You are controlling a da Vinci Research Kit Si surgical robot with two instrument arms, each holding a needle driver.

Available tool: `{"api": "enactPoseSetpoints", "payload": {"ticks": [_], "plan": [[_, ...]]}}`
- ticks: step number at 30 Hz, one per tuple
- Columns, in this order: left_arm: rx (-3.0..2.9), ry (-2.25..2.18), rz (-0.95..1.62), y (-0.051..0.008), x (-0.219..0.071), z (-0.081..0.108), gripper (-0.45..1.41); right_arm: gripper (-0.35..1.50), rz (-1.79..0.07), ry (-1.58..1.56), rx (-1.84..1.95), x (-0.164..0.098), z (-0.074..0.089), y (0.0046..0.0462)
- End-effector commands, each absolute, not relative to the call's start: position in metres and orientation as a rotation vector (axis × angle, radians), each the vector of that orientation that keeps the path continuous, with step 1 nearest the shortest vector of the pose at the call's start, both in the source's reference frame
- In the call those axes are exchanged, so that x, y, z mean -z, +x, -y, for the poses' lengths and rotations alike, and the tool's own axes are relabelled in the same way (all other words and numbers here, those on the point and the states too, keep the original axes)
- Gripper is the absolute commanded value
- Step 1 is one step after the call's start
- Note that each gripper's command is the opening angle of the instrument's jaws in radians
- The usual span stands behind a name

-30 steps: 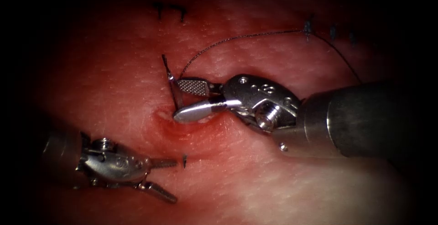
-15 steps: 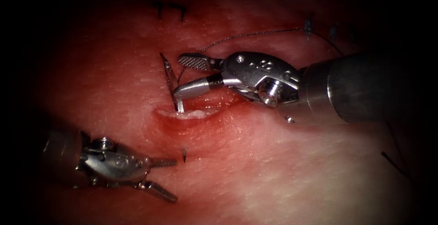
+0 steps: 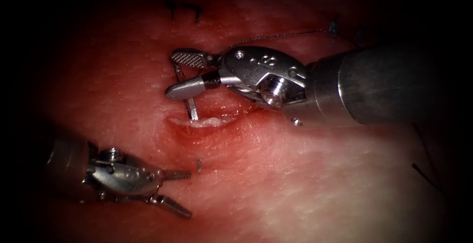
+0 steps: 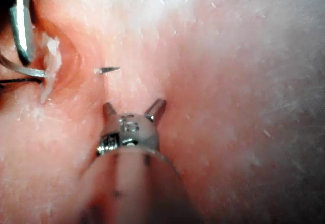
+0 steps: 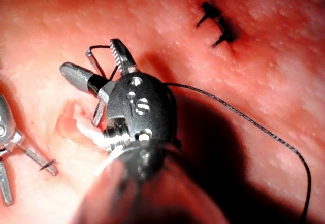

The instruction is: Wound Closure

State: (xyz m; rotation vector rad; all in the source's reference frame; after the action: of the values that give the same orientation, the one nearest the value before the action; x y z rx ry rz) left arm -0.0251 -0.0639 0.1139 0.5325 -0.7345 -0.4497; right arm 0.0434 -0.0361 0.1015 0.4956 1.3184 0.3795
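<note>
The right claw is wide open around the needle, now further left. The left claw is wide, empty, beside the needle tip.

Nothing of the room can be seen from here, no wall, floor or furniture; a hard light falls on one patch and dies off into black all round the edge of the endoscope view. Under that light lies pink, wet-looking flesh, finely pebbled and glistening, reddest in the middle and paling to near white toward the near right. A broad dark shadow lies across it on the right, and in the close-up views the light is far stronger.
</note>
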Motion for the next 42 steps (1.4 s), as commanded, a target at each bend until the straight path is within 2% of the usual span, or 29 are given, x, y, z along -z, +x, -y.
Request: {"api": "enactPoseSetpoints", "payload": {"ticks": [1,2,3,8,21,27,42], "plan": [[0.448,0.536,0.735,-0.0255,-0.114,0.065,0.59,1.11,-1.318,0.507,-0.390,-0.102,0.037,0.0443],[0.448,0.536,0.735,-0.0255,-0.114,0.065,0.59,0.17,-1.310,0.546,-0.422,-0.102,0.037,0.0441],[0.448,0.537,0.735,-0.0255,-0.114,0.065,0.59,-0.33,-1.295,0.609,-0.475,-0.102,0.037,0.0439],[0.447,0.537,0.735,-0.0254,-0.114,0.065,0.59,-0.35,-1.212,0.745,-0.682,-0.103,0.036,0.0434],[0.447,0.538,0.735,-0.0254,-0.114,0.065,0.59,-0.35,-1.074,0.921,-0.776,-0.103,0.039,0.0421],[0.447,0.539,0.735,-0.0253,-0.114,0.065,0.61,-0.35,-0.913,1.068,-0.824,-0.104,0.041,0.0419],[0.447,0.538,0.735,-0.0253,-0.114,0.065,0.61,-0.35,-0.707,1.389,-1.026,-0.104,0.049,0.0402]]}}
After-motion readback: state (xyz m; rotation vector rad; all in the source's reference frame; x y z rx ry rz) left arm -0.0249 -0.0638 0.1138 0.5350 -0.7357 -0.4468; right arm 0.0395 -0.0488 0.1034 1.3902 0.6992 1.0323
